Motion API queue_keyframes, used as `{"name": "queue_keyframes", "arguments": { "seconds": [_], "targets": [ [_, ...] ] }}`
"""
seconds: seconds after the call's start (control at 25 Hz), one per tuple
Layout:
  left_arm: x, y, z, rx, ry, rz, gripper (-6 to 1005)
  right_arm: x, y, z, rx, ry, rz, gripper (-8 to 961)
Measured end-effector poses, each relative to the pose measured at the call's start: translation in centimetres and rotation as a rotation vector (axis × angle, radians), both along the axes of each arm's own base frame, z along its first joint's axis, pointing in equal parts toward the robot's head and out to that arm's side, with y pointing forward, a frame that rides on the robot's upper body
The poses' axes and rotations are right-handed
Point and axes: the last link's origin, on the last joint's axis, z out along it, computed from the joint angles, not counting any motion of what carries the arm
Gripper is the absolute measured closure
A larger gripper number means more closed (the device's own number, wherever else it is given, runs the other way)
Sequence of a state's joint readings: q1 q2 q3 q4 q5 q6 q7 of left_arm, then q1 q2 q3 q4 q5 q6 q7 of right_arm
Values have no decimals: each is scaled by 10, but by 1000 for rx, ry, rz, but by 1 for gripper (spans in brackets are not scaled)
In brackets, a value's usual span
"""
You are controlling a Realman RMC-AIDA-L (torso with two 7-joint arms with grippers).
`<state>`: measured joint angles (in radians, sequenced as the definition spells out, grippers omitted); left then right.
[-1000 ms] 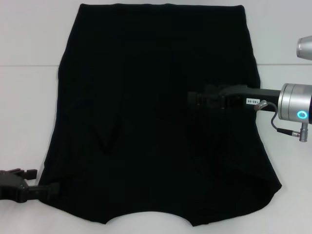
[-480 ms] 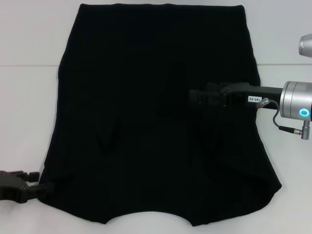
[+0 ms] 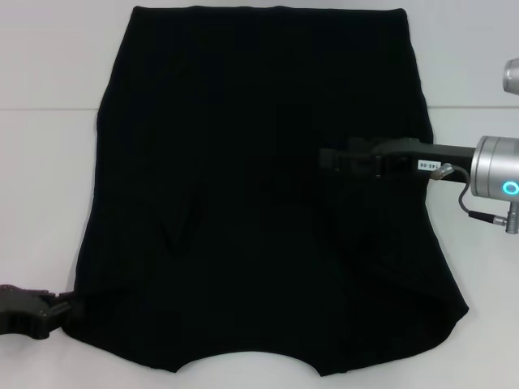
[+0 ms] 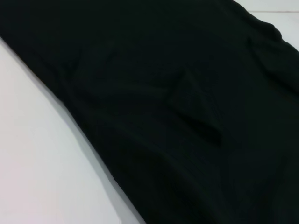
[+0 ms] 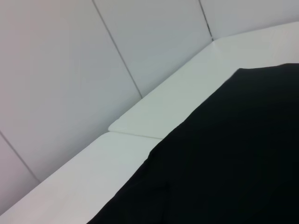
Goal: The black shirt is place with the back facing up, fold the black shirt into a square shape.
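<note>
Black shirt spread flat on a white bench, one pincer at its near left corner and one over its right half.

In the head view you see the black shirt [image 3: 259,194] covering most of the white bench [image 3: 40,178], its long axis running away from you: the straight edge lies far, the curved neck cut-out near. The left pincer [image 3: 61,310] sits low at the near left corner, touching the cloth edge; you cannot tell whether it grips. The right pincer [image 3: 328,158] reaches in level from the right, over the shirt's right half; dark on dark, its jaws cannot be made out. In the left wrist view, the shirt [image 4: 177,102] fills the frame with a raised crease, bare bench [image 4: 42,172] beside it. In the right wrist view, the shirt's edge [image 5: 233,158] meets the bench [image 5: 154,116] below a pale panelled wall [image 5: 70,70].
</note>
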<state>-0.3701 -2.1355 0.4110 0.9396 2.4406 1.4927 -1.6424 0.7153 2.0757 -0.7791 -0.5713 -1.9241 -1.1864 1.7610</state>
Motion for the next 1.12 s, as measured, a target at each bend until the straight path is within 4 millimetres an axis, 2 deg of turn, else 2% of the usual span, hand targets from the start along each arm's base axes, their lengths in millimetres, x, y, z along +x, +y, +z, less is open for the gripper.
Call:
{"name": "queue_keyframes", "arguments": {
  "seconds": [0.28,0.52,0.84,1.12],
  "targets": [
    [3,3,1,4,0,-12,889,18,-11,12,-42,17,-61,100],
    [5,3,0,4,-3,-13,985,56,-33,36,-111,41,-201,100],
    [4,2,-1,5,-8,-8,985,98,-63,53,-202,-13,-351,101],
    [7,4,-4,1,-13,-15,985,107,-75,49,-271,-64,-382,100]
  ]
}}
